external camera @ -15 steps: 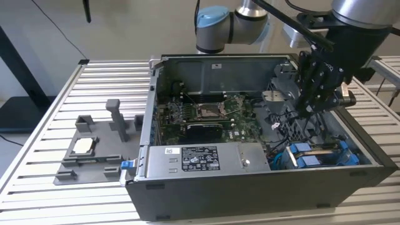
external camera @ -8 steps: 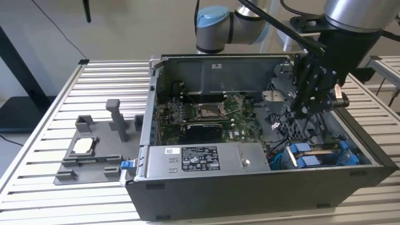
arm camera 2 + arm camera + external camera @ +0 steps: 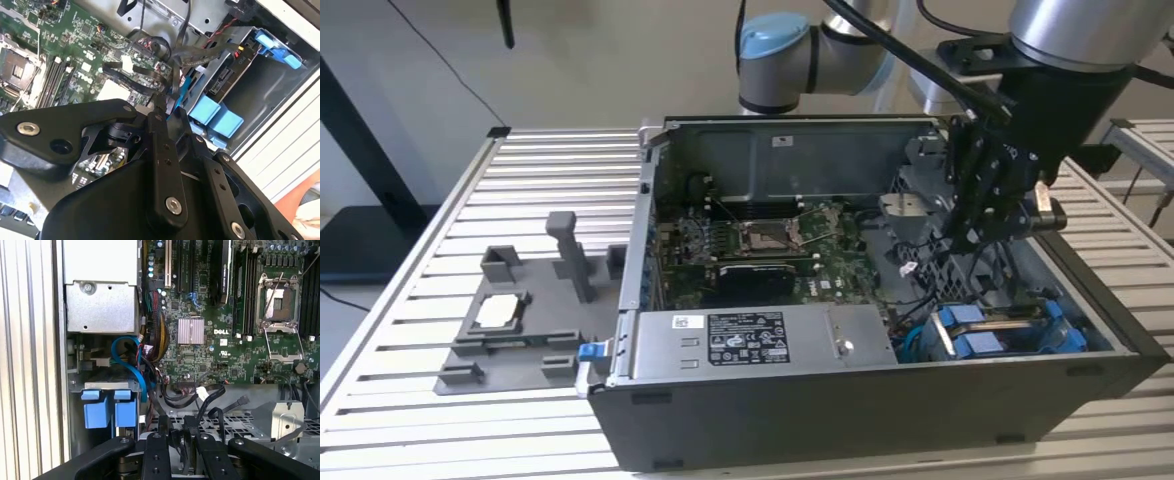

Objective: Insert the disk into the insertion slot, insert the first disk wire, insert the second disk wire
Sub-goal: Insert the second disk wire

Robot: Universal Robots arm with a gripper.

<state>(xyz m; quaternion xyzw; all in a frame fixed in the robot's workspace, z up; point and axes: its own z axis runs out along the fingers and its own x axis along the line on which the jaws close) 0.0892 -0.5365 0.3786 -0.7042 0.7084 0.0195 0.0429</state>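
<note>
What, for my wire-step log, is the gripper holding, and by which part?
Cannot tell: the gripper sits close to black wires inside the computer case, with no clear grasp visible.

Gripper (image 3: 160,102) partly lost against dark cables (image 3: 127,80); arm (image 3: 1081,30) cut off overhead.

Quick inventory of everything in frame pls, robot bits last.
table: one, silver slats, under everything
computer case: one, dark grey, open, on the table
motherboard: one, green, on the case floor
power-supply box: one, grey, labelled, inside the case's near wall in the exterior view
insertion slot: one, grey cage with blue parts, at a case corner
wires: several, blue, black and mixed, between slot and motherboard
fixture tray: one, grey, on the table at the exterior view's left
arm: one, silver and blue, behind the case
hand: one, black, above the case interior
</note>
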